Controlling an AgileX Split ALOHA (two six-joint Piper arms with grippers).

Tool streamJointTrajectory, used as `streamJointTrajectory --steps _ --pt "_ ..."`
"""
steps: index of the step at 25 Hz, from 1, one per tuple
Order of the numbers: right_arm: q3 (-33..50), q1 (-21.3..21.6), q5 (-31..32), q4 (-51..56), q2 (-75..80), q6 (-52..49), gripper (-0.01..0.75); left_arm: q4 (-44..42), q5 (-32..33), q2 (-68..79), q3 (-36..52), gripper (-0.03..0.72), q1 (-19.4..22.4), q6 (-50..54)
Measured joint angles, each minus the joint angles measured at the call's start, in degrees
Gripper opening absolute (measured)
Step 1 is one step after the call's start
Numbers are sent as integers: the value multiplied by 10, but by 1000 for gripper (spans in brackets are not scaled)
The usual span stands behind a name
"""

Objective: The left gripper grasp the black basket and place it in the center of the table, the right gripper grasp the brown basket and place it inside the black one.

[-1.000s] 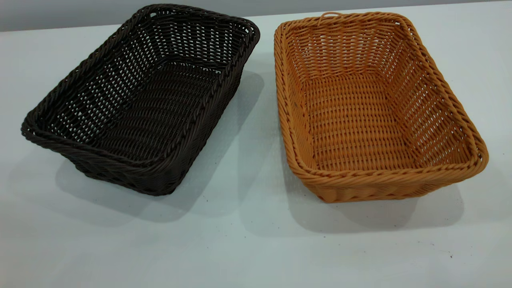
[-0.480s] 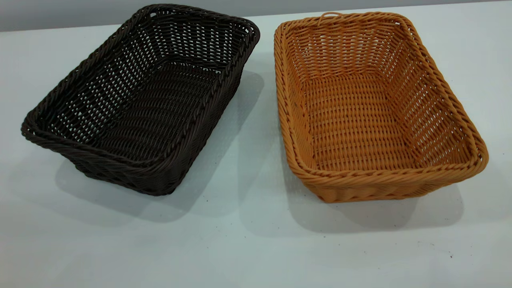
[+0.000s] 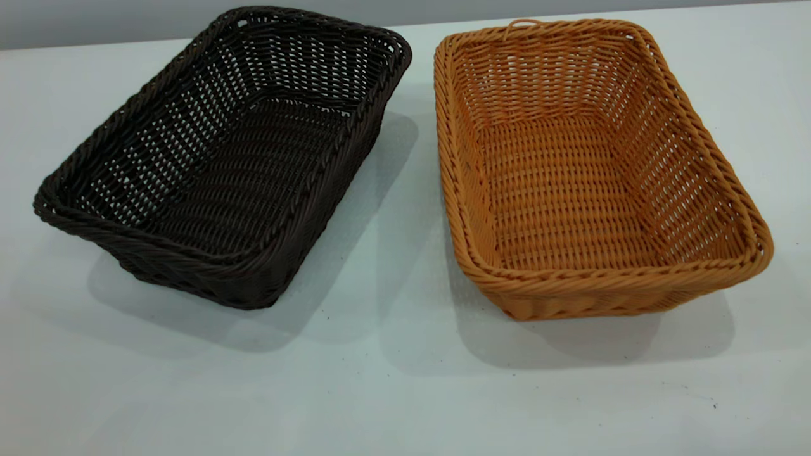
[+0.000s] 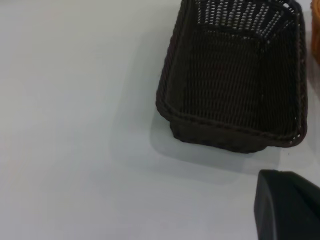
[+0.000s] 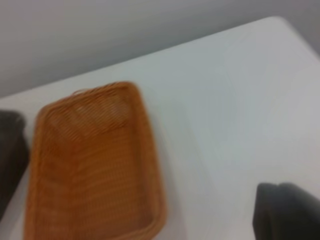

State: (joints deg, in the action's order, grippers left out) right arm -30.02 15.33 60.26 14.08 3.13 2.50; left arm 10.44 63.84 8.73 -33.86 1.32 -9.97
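black basket: the black basket [image 3: 222,158] is sat on the exterior view's left half of the table [image 3: 393,392], turned at a slant, its far short end angled in toward the other basket. Nothing is held or touched yet, so it's not in the center.

brown basket: the brown basket [image 3: 589,171] is parked on the right half, just beside the dark one with a strip of bare tabletop between the rims, not touching. A small loop [image 3: 521,24] can be seen on its far short side. Both are empty and upright, open side up, which is what nesting calls for.

left gripper: only one dark wedge of the left gripper [image 4: 287,205] is caught at the edge of its wrist view, well apart from the black basket [image 4: 235,75]. Spread or pressed together can't be told from that sliver.

right gripper: same deal, a dark corner of the right gripper [image 5: 287,210] is seen off to the side of the brown basket [image 5: 92,165], nothing pinched as far as can be judged; finger state can't be told.

progress: looks like nothing's been started.

next move: probably the dark basket's rim gets grabbed first, since the center spot has to be filled before the tan one can be dropped in.
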Motion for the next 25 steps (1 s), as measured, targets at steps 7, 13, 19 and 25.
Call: streamJointTrajectory --steps 7,13,19,25 --pt "-40 0 5 104 129 83 131 27 -35 178 -120 5 0 -92" --pt "-42 0 -12 223 235 93 343 101 -127 320 -148 204 0 -220" --pt "-41 -22 -10 351 317 79 430 210 -200 418 -148 439 0 -361" --pt "-40 -23 -27 423 401 -41 435 259 -209 447 -147 474 -15 -396"
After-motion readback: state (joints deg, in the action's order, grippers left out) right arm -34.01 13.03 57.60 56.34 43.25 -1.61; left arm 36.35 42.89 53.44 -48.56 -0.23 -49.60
